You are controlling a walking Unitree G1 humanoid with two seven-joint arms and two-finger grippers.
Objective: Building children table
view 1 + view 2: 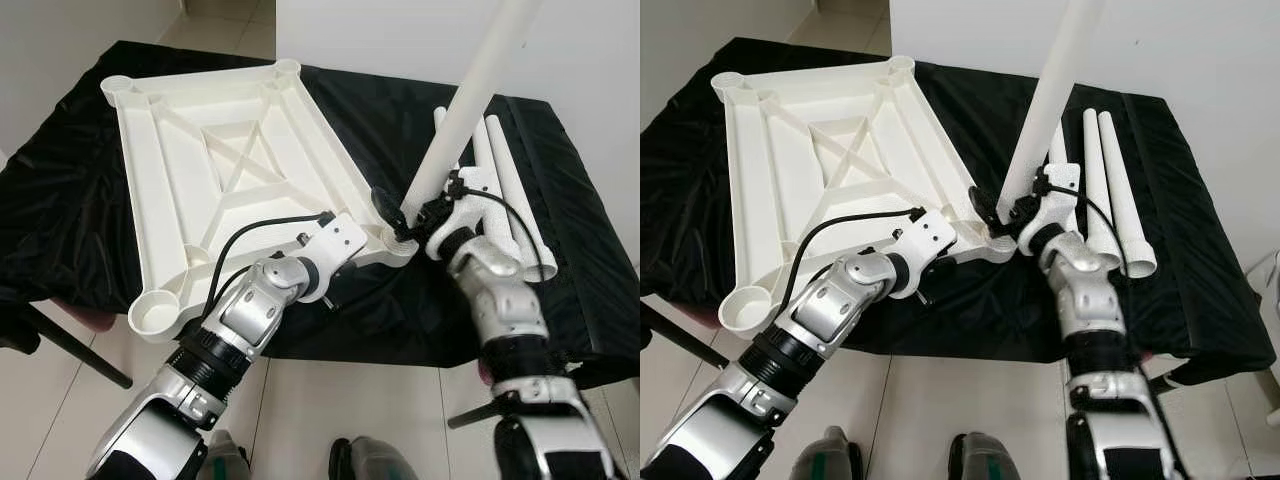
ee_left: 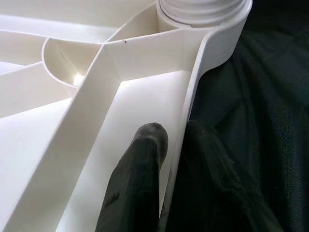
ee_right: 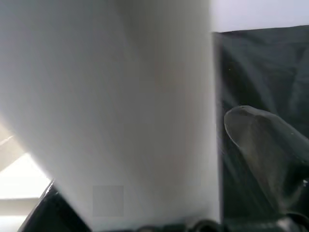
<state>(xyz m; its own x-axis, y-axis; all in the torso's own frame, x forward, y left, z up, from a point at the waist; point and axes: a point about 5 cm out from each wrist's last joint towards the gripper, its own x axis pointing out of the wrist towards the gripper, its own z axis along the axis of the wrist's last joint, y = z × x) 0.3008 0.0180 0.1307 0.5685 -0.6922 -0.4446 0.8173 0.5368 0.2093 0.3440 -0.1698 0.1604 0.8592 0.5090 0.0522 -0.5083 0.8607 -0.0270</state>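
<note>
Tabletop (image 1: 225,170): white, upside down on black cloth (image 1: 400,120).
L gripper (image 2: 166,164): fingers pinching tabletop's rim nr corner socket.
R gripper (image 1: 415,215): clamped on leg (image 1: 470,100), tilted, foot in that socket.
Spare legs (image 1: 505,180): flat on cloth, R side.

White tabletop (image 1: 230,170) and legs (image 1: 505,175), black cloth (image 1: 400,120).
</note>
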